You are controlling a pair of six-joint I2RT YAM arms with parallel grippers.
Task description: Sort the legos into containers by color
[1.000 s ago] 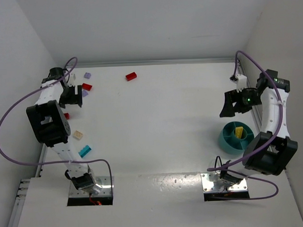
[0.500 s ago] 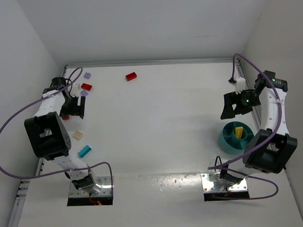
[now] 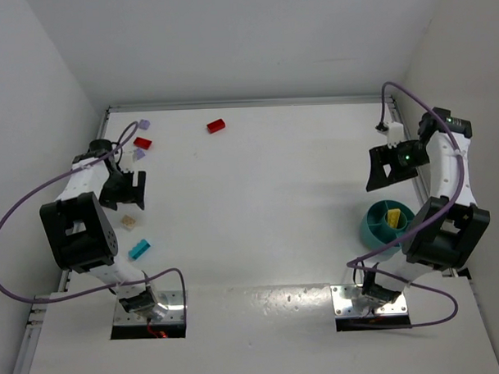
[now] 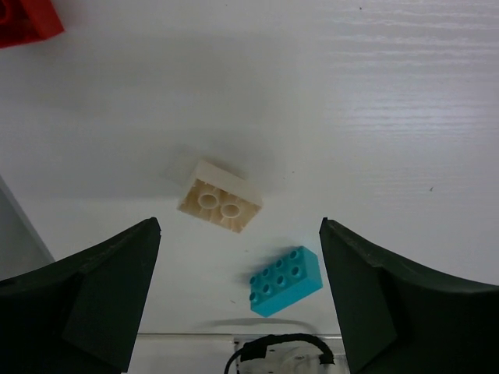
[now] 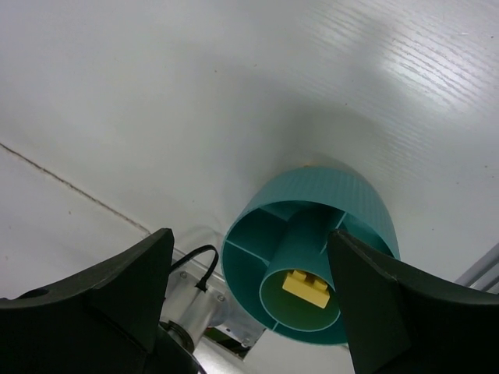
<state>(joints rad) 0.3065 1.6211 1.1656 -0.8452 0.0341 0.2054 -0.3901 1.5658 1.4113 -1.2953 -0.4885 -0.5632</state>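
My left gripper (image 3: pixel 128 191) hangs open and empty over the left side of the table. In the left wrist view a beige lego (image 4: pixel 219 196) lies just beyond my left gripper (image 4: pixel 238 234), and a cyan lego (image 4: pixel 285 280) lies between the fingers, nearer the base. A red lego (image 4: pixel 27 19) shows at the top left corner. My right gripper (image 3: pixel 382 168) is open and empty, raised just behind the teal container (image 3: pixel 374 229). A yellow lego (image 5: pixel 306 288) lies in the central ring of the container (image 5: pixel 343 195).
More bricks lie at the back left: a red brick (image 3: pixel 142 143), two lavender bricks (image 3: pixel 144 124) (image 3: pixel 138 154), and another red brick (image 3: pixel 216 126) farther right. The beige lego (image 3: pixel 129 223) and the cyan lego (image 3: pixel 139 249) sit near the left arm. Walls close both sides.
My left gripper has travelled toward the near edge, from beside the red and lavender bricks to above the beige lego. The right gripper has barely moved.
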